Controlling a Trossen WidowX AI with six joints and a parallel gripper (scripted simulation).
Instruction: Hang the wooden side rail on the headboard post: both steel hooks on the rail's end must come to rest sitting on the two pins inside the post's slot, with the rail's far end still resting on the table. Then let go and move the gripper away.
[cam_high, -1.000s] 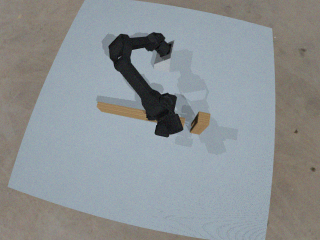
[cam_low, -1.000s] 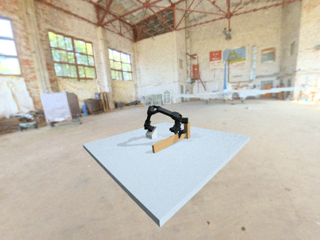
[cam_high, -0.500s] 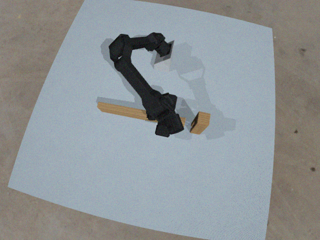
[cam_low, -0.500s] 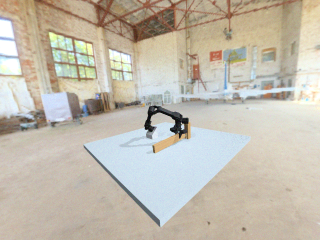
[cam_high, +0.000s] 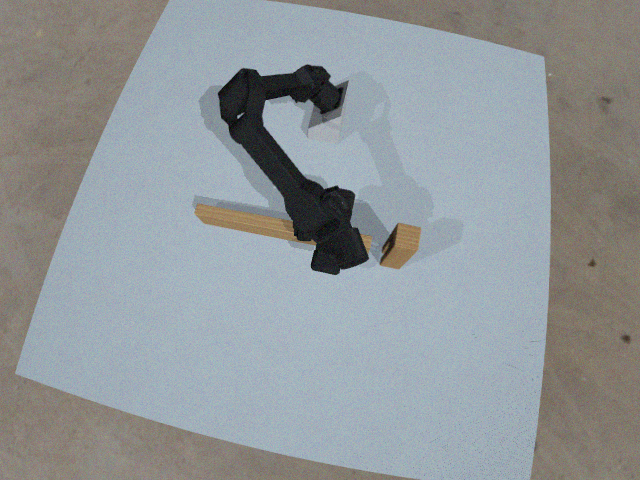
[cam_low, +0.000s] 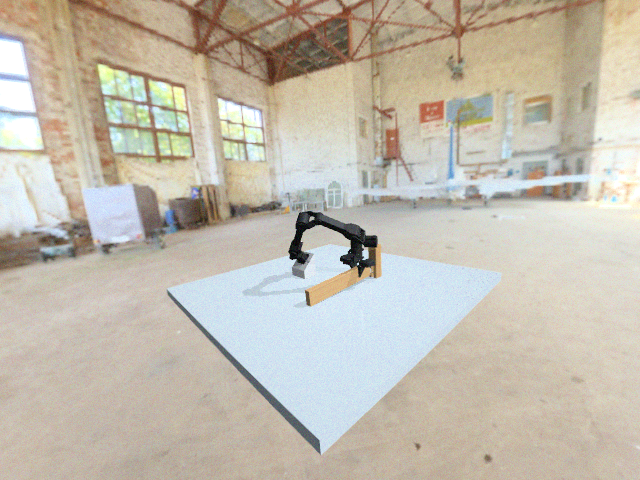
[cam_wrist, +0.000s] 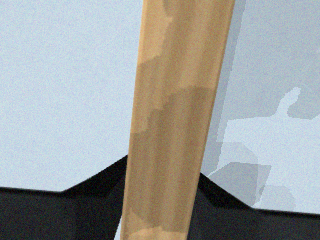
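The wooden side rail (cam_high: 242, 220) (cam_low: 333, 285) (cam_wrist: 175, 100) stands on its narrow edge, its far end on or very near the table. My gripper (cam_low: 360, 269) (cam_wrist: 155, 160) is shut on the rail near its post end, one finger on each side in the wrist view. The headboard post (cam_high: 408, 236) (cam_low: 377, 260) stands upright just beyond the rail's end, its dark slot (cam_high: 388, 246) facing the rail. A small gap shows between rail end and post in the top view. The hooks are too small to make out clearly, and the pins are hidden in the slot.
The arm's grey base block (cam_high: 325, 130) (cam_low: 301, 267) stands behind the rail. The arm arches from it over the rail, with its wrist close to the post. The pale blue table top (cam_high: 258, 361) (cam_low: 330, 361) carries everything.
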